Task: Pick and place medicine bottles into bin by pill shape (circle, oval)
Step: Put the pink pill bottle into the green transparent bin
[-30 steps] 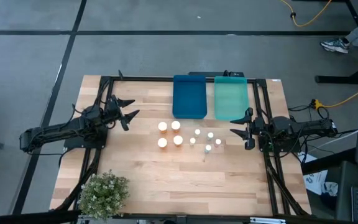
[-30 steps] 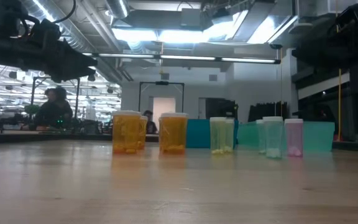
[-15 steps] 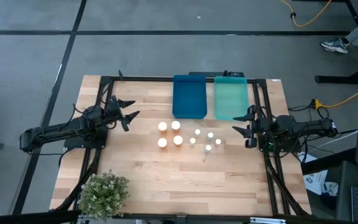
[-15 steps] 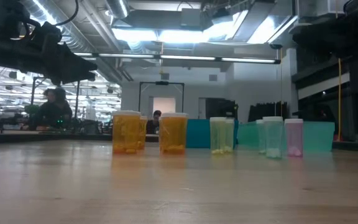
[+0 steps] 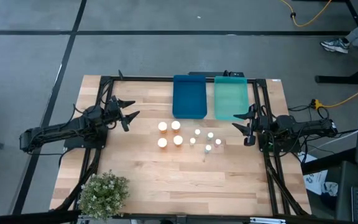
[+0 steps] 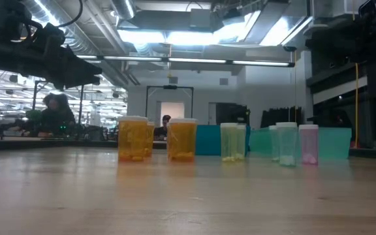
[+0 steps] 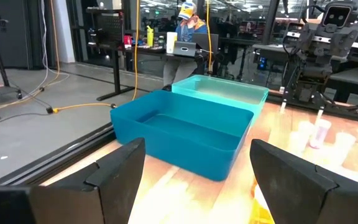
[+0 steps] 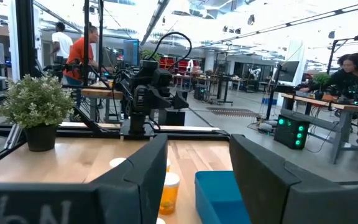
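Medicine bottles [image 5: 188,135] all stand mid-table, bins empty. Left gripper [image 5: 127,114], right gripper [image 5: 245,126] hover apart, jaws spread, holding nothing. Advice: descend straight over one cap, avoid neighbours.

Open workshop with a grey floor

Grey floor [image 5: 166,50] crossed by dark lines; bright ceiling lights [image 6: 201,29]; a doorway [image 6: 172,111] behind.

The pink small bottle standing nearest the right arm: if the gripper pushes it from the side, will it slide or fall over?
The pink bottle looks tall for its narrow base, so it would probably tip. It holds only a few pills, so it is likely light. On its side, its round body could roll on the table.
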{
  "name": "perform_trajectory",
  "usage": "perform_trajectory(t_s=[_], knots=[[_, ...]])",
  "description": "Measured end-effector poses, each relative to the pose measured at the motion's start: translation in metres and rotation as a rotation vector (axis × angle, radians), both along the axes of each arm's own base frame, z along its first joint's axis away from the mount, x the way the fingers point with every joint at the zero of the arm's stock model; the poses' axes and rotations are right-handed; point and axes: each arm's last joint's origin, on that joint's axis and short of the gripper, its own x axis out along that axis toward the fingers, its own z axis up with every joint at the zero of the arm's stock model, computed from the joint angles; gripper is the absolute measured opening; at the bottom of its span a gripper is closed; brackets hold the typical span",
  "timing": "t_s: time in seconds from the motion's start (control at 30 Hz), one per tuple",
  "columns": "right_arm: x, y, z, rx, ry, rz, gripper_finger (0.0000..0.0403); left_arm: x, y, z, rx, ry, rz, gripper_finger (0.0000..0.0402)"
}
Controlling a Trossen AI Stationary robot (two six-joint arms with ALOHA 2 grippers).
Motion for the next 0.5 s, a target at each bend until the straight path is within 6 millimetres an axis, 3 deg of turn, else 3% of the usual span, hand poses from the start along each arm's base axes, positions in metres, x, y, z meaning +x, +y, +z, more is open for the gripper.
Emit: perform_trajectory(t_s=[0.33,0.5], knots=[[0.0,0.0,0.0,0.012,-0.001,-0.013,0.0177,0.0,0.0,0.001,0.002,-0.005,-0.002,0.0283],[-0.004,-0.005,0.008,0.065,0.009,-0.176,0.0177,0.0,-0.001,0.01,0.025,-0.024,-0.045,0.0282]])
